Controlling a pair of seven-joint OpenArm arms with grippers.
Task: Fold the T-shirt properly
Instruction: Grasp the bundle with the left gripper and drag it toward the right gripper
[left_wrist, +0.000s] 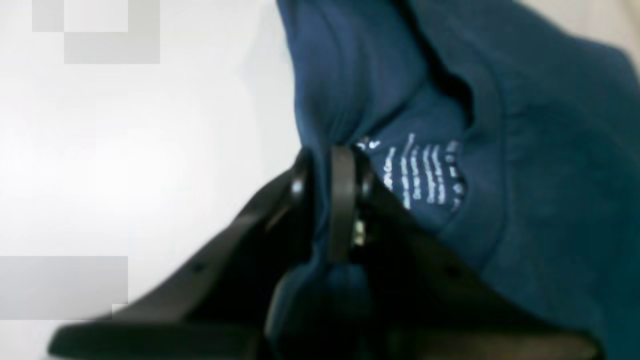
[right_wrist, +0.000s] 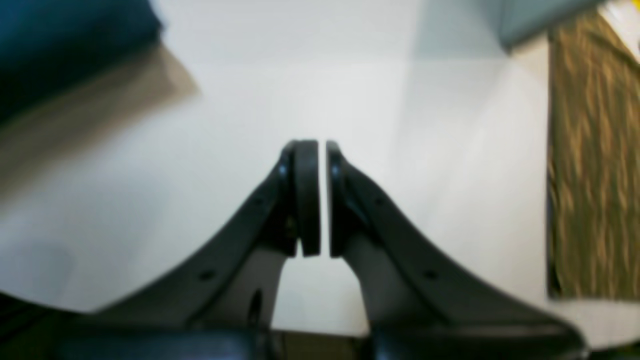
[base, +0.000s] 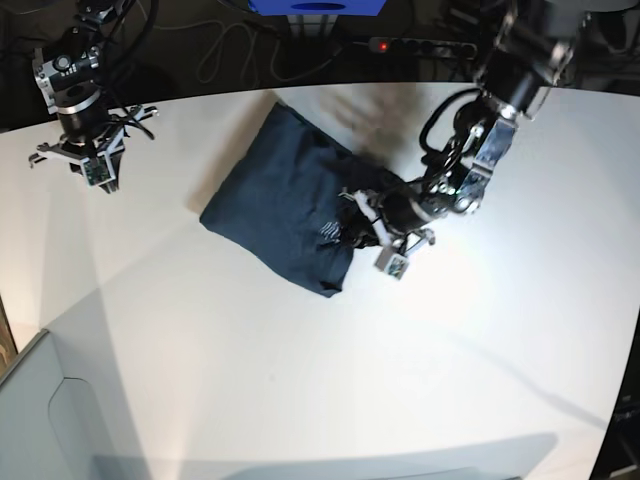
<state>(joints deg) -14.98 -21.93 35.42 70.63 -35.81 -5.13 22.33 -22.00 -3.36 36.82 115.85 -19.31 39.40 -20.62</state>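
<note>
While left gripper (left_wrist: 334, 200) pinches T-shirt (base: 285, 200) (neck label showing)

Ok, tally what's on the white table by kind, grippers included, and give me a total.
T-shirt, dark blue, partly folded: 1
Grippers: 2, the left gripper shut on the T-shirt near the neck label, the right gripper nearly shut with nothing in it, away from the cloth
Table, white: 1
Total: 4
</note>
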